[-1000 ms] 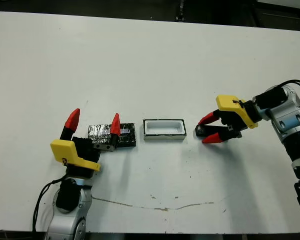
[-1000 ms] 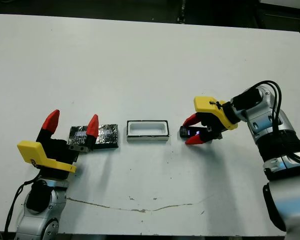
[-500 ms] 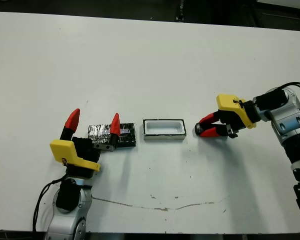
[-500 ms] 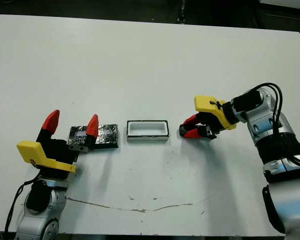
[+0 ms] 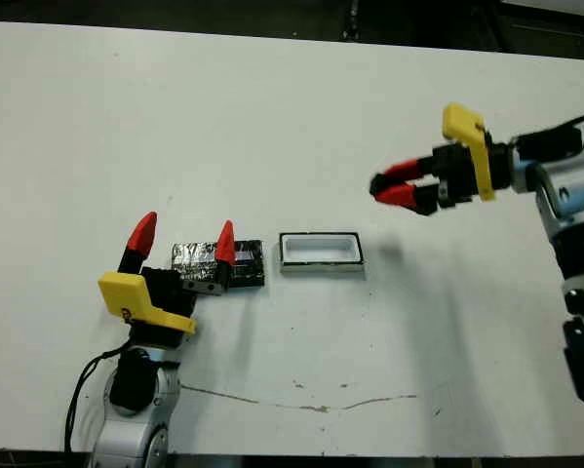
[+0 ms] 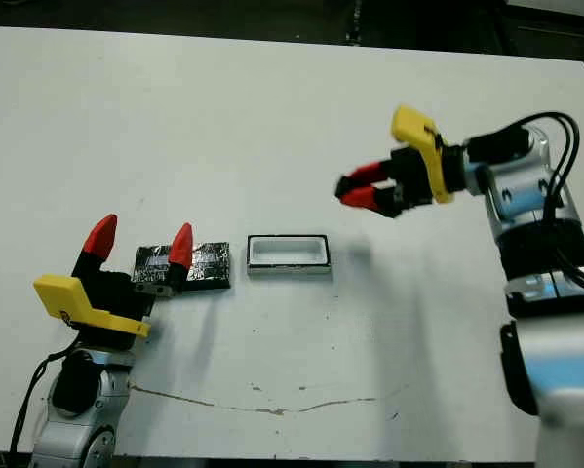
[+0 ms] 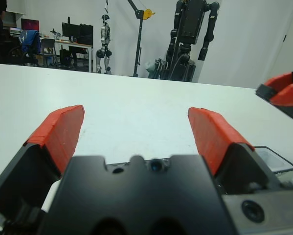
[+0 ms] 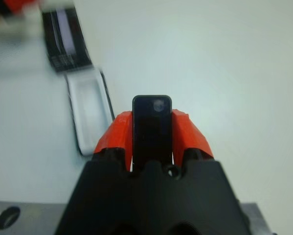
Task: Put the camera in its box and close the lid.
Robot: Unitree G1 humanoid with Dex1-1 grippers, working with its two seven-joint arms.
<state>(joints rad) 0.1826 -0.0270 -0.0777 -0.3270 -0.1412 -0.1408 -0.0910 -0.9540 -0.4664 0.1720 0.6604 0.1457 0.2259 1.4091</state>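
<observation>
Red-tipped fingers of the right gripper (image 8: pixel 152 134) pinch the small flat black camera (image 8: pixel 152 126), held in the air beyond and to the right of the shallow white-lined box (image 5: pixel 320 252), apparently to carry it over the open tray. The box sits empty on the white table (image 5: pixel 272 117). Just left of it lies the black lid with crinkled silver foil (image 5: pixel 196 258), where the left gripper (image 5: pixel 182 244) hovers with its fingers spread wide, seemingly placed to take the lid once the camera is in.
</observation>
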